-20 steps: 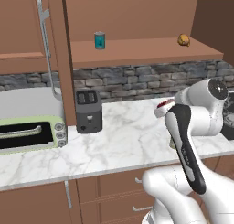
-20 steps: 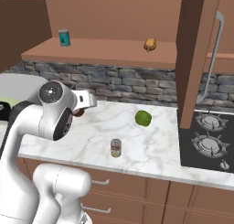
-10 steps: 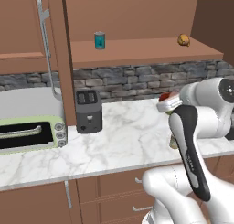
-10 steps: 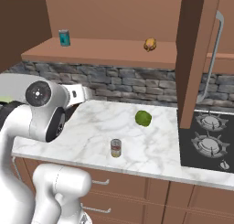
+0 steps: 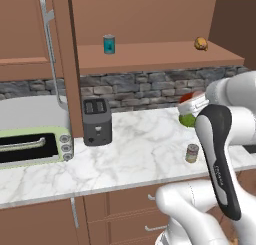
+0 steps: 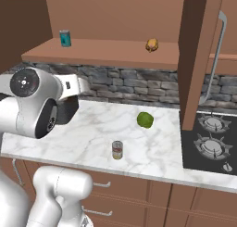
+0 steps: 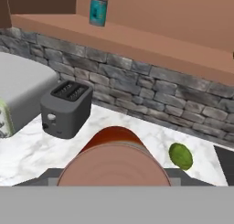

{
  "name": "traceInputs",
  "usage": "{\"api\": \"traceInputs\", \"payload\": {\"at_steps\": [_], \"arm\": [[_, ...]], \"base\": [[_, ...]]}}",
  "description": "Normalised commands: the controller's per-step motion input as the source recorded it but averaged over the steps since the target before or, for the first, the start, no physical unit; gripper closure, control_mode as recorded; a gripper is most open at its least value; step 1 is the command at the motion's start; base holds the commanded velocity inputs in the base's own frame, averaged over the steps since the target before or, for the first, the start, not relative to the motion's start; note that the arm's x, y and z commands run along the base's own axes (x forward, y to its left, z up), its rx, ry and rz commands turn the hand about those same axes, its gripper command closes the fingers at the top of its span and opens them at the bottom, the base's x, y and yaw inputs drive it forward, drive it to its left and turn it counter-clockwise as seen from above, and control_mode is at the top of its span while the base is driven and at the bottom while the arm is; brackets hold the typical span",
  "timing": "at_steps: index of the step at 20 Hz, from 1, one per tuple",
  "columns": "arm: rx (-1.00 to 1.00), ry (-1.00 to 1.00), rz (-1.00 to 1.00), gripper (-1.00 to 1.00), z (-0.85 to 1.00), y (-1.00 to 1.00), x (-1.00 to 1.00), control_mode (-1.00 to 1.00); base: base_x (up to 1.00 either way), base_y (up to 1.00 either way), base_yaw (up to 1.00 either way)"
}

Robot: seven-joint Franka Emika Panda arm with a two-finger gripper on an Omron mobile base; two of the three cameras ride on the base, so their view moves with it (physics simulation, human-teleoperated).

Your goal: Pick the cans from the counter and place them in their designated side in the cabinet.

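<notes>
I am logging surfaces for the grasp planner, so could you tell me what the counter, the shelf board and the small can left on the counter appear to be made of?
The counter looks like polished marble: white with grey veins. The shelf board looks like matt brown wood, though no grain is visible. The cream-yellow can appears to be metal, with a silvery lid and a printed red-green label.

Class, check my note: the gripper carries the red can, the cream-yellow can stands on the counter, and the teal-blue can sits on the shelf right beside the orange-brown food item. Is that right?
One slip: the teal-blue can stands far from the orange-brown food item, toward the shelf's other end, as the right base view shows. The gripper does carry the red can, and the cream-yellow can stands on the counter.
</notes>
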Motion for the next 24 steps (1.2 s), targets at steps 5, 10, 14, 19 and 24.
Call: {"api": "traceInputs", "payload": {"at_steps": [5,10,14,19,24], "arm": [[0.0,-0.01,0.01,1.0,0.28,0.07,-0.23,-1.0],[0.0,-0.03,0.02,1.0,0.32,0.09,-0.01,-1.0],[0.0,-0.04,0.03,1.0,0.33,0.06,0.0,-1.0],[0.0,-0.05,0.03,1.0,0.26,0.07,0.02,-1.0],[0.0,-0.09,0.02,1.0,0.14,0.11,0.11,-1.0]], "base": [[0.0,0.0,0.0],[0.0,0.0,0.0],[0.0,0.0,0.0],[0.0,0.0,0.0],[0.0,0.0,0.0]]}}
